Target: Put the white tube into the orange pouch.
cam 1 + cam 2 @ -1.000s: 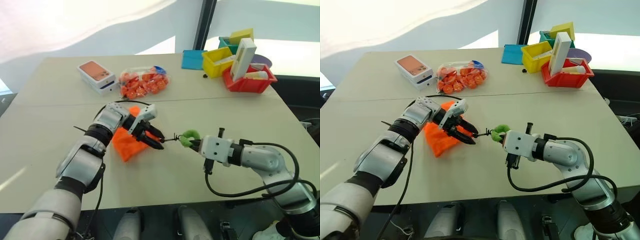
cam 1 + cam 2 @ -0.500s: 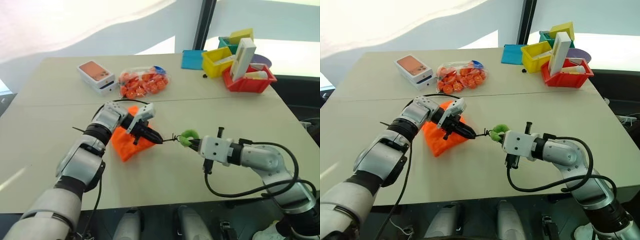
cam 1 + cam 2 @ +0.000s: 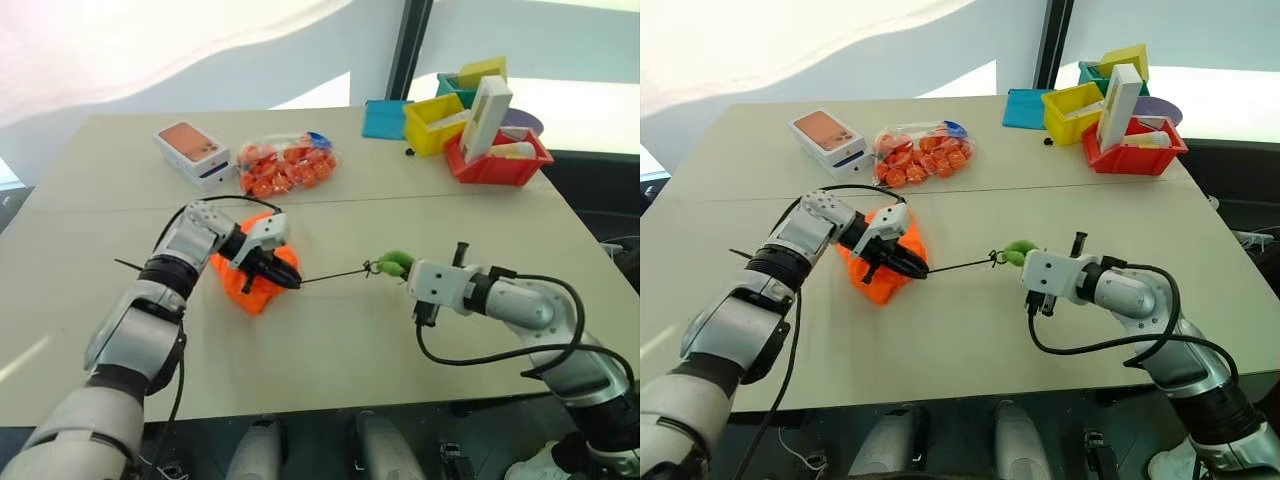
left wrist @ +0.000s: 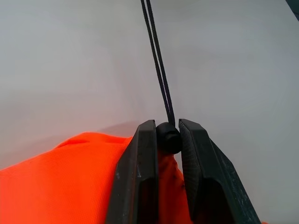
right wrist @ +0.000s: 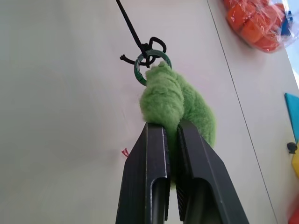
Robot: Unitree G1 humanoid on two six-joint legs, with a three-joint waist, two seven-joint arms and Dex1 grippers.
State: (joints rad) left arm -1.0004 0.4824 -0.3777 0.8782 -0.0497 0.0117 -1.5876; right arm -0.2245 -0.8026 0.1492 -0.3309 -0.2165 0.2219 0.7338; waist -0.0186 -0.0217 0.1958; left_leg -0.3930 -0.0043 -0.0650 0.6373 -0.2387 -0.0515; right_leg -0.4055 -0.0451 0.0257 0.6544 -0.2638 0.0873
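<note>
The orange pouch (image 3: 252,280) lies bunched on the table left of centre. My left gripper (image 3: 285,281) is at its mouth, shut on the black cord stopper (image 4: 167,138) where the thin black cord (image 3: 335,273) leaves the fabric. The cord runs taut to the right and ends in the green tuft (image 3: 393,262). My right gripper (image 5: 170,125) is shut on that tuft, just above the table right of centre. The white tube lies in the red bin.
At the back left stand a white box with an orange top (image 3: 195,150) and a clear bag of orange pieces (image 3: 290,165). Back right hold a red bin (image 3: 497,165), a yellow bin (image 3: 432,120) and a tall white box (image 3: 485,118).
The left gripper has shut on the cord stopper and drawn left. The right gripper has moved right with the tuft. The cord is now stretched straight and the pouch mouth has gathered.
</note>
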